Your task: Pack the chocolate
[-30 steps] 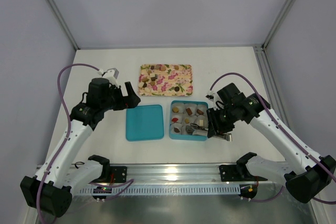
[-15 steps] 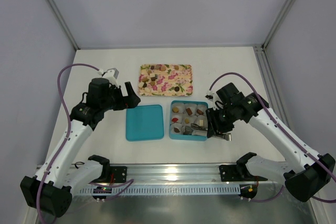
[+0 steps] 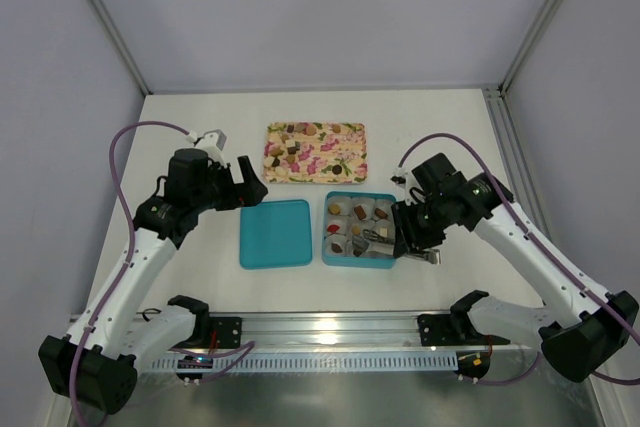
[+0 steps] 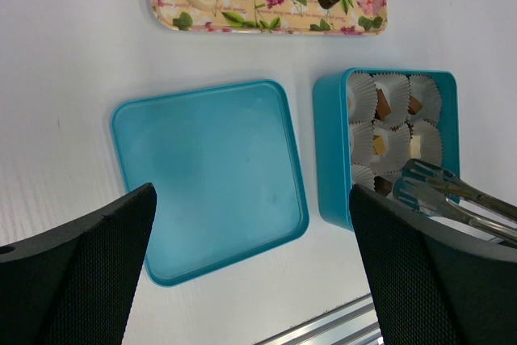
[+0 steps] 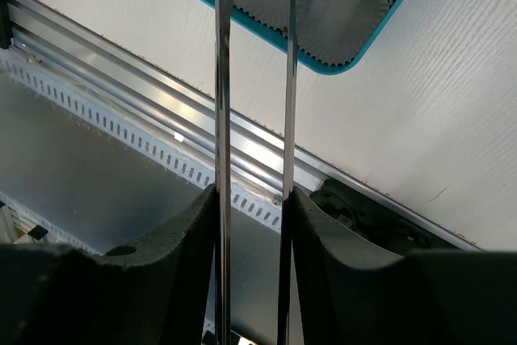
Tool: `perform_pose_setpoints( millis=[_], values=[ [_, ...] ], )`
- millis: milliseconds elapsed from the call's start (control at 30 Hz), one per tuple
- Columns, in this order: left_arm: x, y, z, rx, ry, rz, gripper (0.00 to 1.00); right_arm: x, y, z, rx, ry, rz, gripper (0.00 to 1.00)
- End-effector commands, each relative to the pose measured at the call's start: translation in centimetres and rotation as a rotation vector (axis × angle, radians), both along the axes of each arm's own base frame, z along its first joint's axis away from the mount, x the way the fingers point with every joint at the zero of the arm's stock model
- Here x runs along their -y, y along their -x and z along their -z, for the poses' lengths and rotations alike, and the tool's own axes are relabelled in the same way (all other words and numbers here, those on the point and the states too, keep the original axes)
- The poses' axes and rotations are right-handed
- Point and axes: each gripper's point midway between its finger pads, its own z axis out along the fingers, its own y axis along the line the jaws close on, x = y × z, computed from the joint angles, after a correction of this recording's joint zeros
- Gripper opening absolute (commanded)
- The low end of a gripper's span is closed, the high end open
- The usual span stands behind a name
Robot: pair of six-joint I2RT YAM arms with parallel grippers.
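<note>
Right hand [image 5: 252, 193] clenched on metal tongs [image 5: 220, 78] over teal box [image 4: 327, 159], left hand [image 4: 252, 193] released near lid [image 4: 210, 175]

The left arm [image 3: 133, 259] and right arm [image 3: 525, 239] share white links, black joints, purple cables [image 3: 150, 125], black fingers [image 4: 73, 272].

Teal lid [image 4: 208, 175] flat beside the teal box [image 4: 329, 155] — chocolate [image 4: 383, 105] in its paper cups [image 4: 393, 86], tongs [image 4: 452, 202] over them

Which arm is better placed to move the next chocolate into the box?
Right. The right gripper is shut on the tongs, their tips inside the teal box. The left gripper is open and empty near the lid, with no tool for the tiny chocolates on the tray.
</note>
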Motion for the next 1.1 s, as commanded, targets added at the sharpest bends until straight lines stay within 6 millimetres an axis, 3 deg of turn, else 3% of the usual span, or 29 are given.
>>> perform_pose_setpoints(
  millis=[0,267,367,467,600,700,867,900,1067],
  values=[
    [0.0,-0.3,-0.3,0.015,0.007,0.000,1.00,-0.4,-1.7,-1.9,0.069,-0.017,0.006,0.42],
    [0.0,-0.3,-0.2,0.010,0.002,-0.002,1.00,0.0,-3.3,-3.9,0.116,-0.029,0.034,0.42],
    [0.2,-0.3,-0.1,0.004,0.010,0.009,1.00,0.4,-5.2,-5.3,0.153,-0.044,0.076,0.42],
    [0.5,-0.2,0.1,-0.006,0.016,0.017,1.00,0.4,-8.2,-6.4,0.199,-0.062,0.123,0.42],
    [0.4,-0.2,0.4,-0.018,0.016,0.009,1.00,1.9,-15.0,-7.4,0.293,-0.131,0.267,0.42],
    [0.5,-0.3,0.8,-0.035,0.015,0.009,1.00,4.3,-20.0,-7.5,0.361,-0.148,0.422,0.43],
    [0.7,-0.3,1.3,-0.057,0.017,0.012,1.00,8.1,-26.0,-5.3,0.393,-0.097,0.574,0.43],
    [0.6,-0.3,1.3,-0.058,0.016,0.010,1.00,8.6,-27.2,-3.8,0.381,-0.072,0.587,0.43],
    [0.4,-0.3,1.2,-0.052,0.010,0.001,1.00,11.1,-30.9,-1.3,0.415,0.067,0.632,0.42]
  ],
)
